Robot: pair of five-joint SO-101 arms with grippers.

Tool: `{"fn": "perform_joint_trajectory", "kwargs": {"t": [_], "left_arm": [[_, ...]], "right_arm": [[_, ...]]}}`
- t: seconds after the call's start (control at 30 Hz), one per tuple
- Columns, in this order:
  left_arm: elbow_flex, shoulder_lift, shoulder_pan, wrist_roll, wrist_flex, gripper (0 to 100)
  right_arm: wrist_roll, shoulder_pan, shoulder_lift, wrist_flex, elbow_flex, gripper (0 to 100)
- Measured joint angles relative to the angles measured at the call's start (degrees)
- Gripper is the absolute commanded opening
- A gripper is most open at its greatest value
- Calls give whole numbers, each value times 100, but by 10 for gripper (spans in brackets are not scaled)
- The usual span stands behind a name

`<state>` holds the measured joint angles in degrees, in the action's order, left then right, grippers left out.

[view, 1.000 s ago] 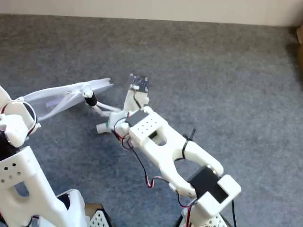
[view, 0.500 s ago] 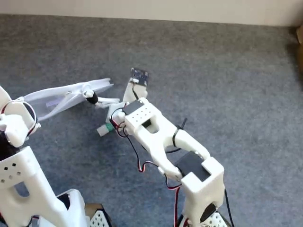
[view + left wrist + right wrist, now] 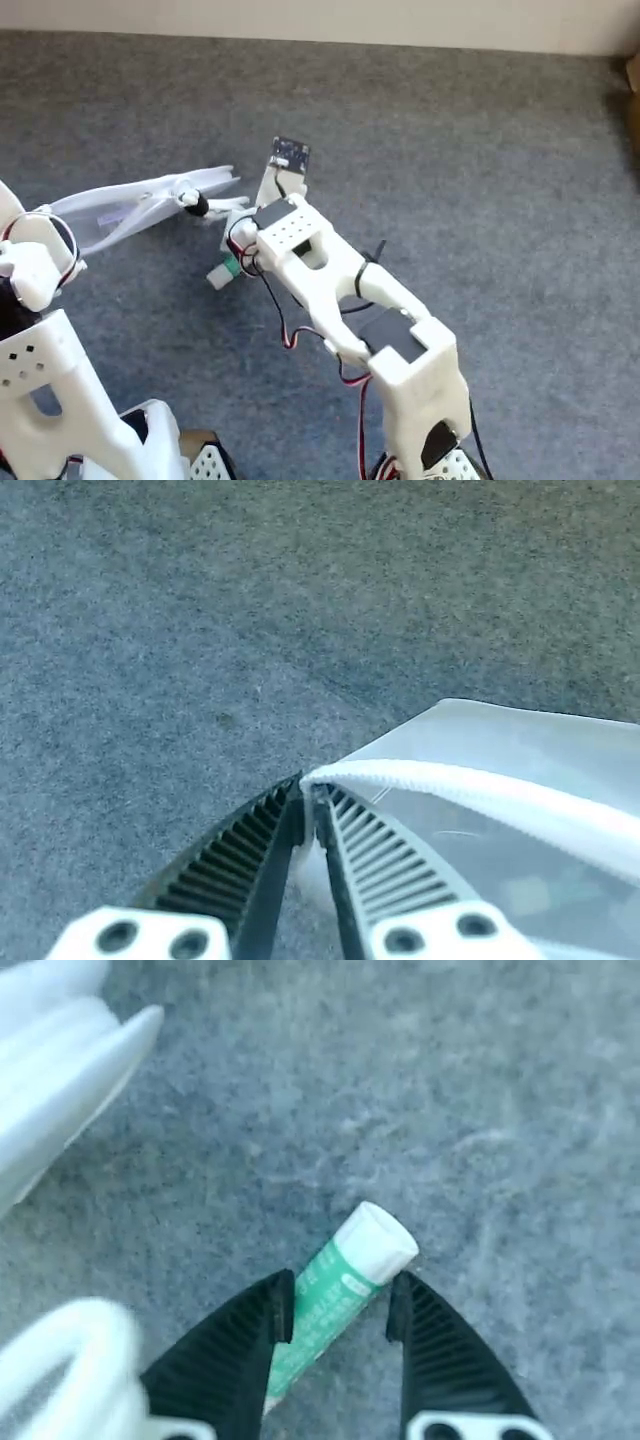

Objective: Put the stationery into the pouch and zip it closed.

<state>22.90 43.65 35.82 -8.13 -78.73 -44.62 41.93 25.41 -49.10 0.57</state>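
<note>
Just beside the pouch (image 3: 140,205), the green tube (image 3: 335,1295) lies on the grey surface (image 3: 480,150) between the parted fingers of the right claw (image 3: 342,1285). The left claw (image 3: 308,795) is clamped on the pouch rim. The tube sits askew, so the right claw should probably square up before closing.

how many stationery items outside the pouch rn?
1: a green-and-white tube between the right gripper's open jaws, near the pouch. The arm over it may hide others.

The right arm (image 3: 335,285) covers most of the green tube (image 3: 221,273); the pouch (image 3: 125,212) holds contents too blurred to tell.
</note>
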Motion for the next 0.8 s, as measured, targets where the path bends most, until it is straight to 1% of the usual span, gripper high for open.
{"fn": "perform_joint_trajectory", "kwargs": {"t": [0.1,0.43,0.63,0.7,0.8], "left_arm": [[0,0,0,0,0,7],[0,0,0,0,0,7],[0,0,0,0,0,7],[0,0,0,0,0,7],[0,0,0,0,0,7]], "right_arm": [[0,-88,404,-343,-422,142],[0,-202,1468,-1987,-2365,138],[0,-404,1635,-2884,-2866,137],[0,-519,1662,-3174,-2971,107],[0,-686,1741,-3587,-3200,5]]}}
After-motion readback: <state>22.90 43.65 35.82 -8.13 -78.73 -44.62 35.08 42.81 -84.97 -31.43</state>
